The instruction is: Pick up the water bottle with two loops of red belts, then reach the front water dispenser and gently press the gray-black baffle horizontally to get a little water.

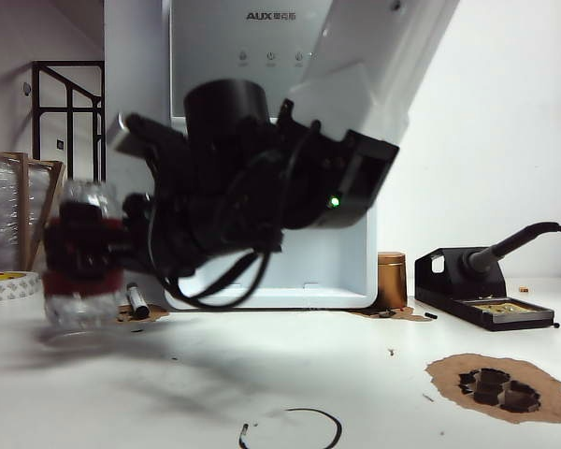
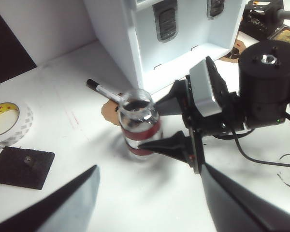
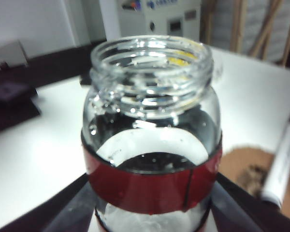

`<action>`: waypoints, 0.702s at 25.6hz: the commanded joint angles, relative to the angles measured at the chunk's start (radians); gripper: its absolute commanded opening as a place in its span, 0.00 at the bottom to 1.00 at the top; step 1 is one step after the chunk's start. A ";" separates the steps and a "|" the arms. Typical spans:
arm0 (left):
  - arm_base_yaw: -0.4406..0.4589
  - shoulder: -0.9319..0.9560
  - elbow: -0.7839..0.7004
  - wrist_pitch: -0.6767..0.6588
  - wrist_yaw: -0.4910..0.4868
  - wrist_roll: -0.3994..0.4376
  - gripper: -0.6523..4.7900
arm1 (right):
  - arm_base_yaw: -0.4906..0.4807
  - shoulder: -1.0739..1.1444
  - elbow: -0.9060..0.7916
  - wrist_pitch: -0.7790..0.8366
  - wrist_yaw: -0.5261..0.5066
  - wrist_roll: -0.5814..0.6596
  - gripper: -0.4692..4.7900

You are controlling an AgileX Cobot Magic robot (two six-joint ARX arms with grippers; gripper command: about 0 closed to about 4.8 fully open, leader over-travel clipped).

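My right gripper (image 2: 157, 125), nearest the lens, jaws closed round the water bottle (image 1: 79, 257) near the desk's left edge before the water dispenser (image 1: 262, 150); keep it upright, lift slowly; left gripper (image 2: 150, 203) wide open, empty.

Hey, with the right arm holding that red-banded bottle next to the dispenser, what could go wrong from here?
1. The right gripper has the water bottle between thin fingertips; smooth glass might slip or twist.
2. A marker lies just behind the bottle and could be knocked.
3. The water dispenser bay is close, so the bulky right arm may bump its wall.
The left gripper hangs open above.
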 commanded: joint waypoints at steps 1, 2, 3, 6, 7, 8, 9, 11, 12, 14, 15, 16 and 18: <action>-0.001 -0.002 0.005 -0.002 0.000 0.009 0.75 | 0.002 -0.055 -0.051 0.027 0.086 -0.024 0.14; -0.001 -0.002 0.005 -0.001 0.001 0.009 0.75 | 0.001 -0.067 -0.065 0.027 0.092 -0.035 0.14; -0.001 -0.002 0.005 -0.001 0.001 0.009 0.75 | 0.000 -0.074 -0.076 0.028 0.111 -0.046 0.14; -0.001 -0.002 0.005 -0.001 0.001 0.009 0.75 | -0.002 -0.105 -0.113 0.044 0.177 -0.047 0.14; -0.001 -0.002 0.005 -0.001 0.001 0.009 0.75 | -0.002 -0.109 -0.120 0.048 0.219 -0.046 0.14; -0.001 -0.002 0.005 -0.001 0.001 0.009 0.75 | -0.002 -0.110 -0.121 0.047 0.239 -0.046 0.14; -0.001 -0.002 0.005 -0.001 0.001 0.009 0.75 | -0.002 -0.111 -0.124 0.049 0.240 -0.045 0.14; -0.001 -0.002 0.005 -0.002 0.001 0.009 0.75 | -0.001 -0.114 -0.130 0.048 0.269 -0.042 0.14; -0.001 -0.003 0.005 -0.002 0.001 0.009 0.75 | -0.001 -0.116 -0.134 0.047 0.289 -0.043 0.14; -0.001 -0.003 0.005 -0.002 0.001 0.009 0.75 | -0.002 -0.121 -0.150 0.048 0.321 -0.043 0.14; -0.002 -0.003 0.005 -0.002 0.001 0.009 0.75 | -0.002 -0.125 -0.157 0.048 0.335 -0.042 0.14; -0.002 -0.003 0.005 -0.003 0.002 0.009 0.75 | -0.002 -0.130 -0.166 0.049 0.336 -0.042 0.14; -0.003 -0.004 0.005 -0.004 0.002 0.009 0.75 | -0.002 -0.143 -0.182 0.049 0.362 -0.042 0.14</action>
